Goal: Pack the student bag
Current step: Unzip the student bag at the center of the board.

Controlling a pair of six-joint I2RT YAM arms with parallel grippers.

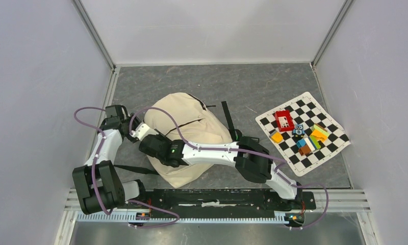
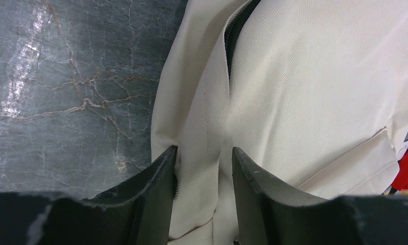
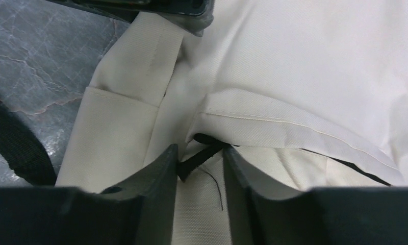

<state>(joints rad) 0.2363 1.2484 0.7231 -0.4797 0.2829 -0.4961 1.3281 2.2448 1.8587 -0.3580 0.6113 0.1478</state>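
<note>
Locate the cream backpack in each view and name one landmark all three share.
Top external: backpack lies centre-left, under both arms.
Left wrist: backpack fills the right, a fold inside the left end effector.
Right wrist: backpack fills most, its cloth inside the right end effector.
Shared landmark: grey marbled tabletop left of the backpack.

Inside of student bag (image 1: 204, 130) (hidden)

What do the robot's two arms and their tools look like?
The left arm and right arm have white links between black joints, with a purple cable looping along each. The left tool and right tool each end in two flat, dark fingers with scuffed edges.
</note>
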